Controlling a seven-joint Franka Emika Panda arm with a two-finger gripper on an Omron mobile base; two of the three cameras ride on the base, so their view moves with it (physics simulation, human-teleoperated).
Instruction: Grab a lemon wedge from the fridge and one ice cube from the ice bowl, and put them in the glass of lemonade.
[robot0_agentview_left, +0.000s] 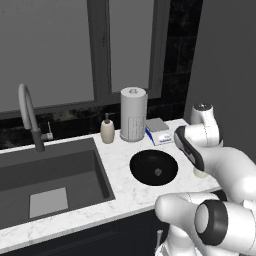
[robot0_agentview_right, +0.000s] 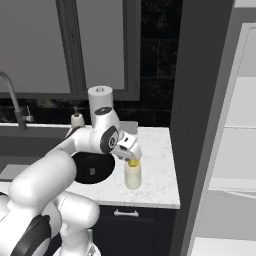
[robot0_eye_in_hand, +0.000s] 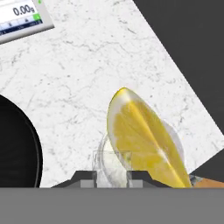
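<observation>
My gripper (robot0_agentview_right: 132, 158) hangs just over the glass of lemonade (robot0_agentview_right: 132, 178), which stands on the marble counter near its right end. It is open beside the lemon wedge (robot0_agentview_right: 132, 163), a bright yellow piece right at the glass's rim. In the hand view the lemon wedge (robot0_eye_in_hand: 144, 140) looms large by the fingertips, with the glass (robot0_eye_in_hand: 107, 168) directly beneath. The black ice bowl (robot0_agentview_left: 150, 161) lies left of the glass and holds one ice cube (robot0_agentview_left: 158, 172). The fridge (robot0_agentview_right: 235, 125) stands open on the right, showing white shelves.
A paper-towel roll (robot0_agentview_left: 133, 115), a beige soap bottle (robot0_agentview_left: 107, 131) and a small scale (robot0_agentview_left: 159, 131) stand along the back wall. The grey sink (robot0_agentview_left: 50, 175) with its faucet (robot0_agentview_left: 30, 117) takes the left. The counter edge (robot0_agentview_right: 172, 170) ends close to the glass.
</observation>
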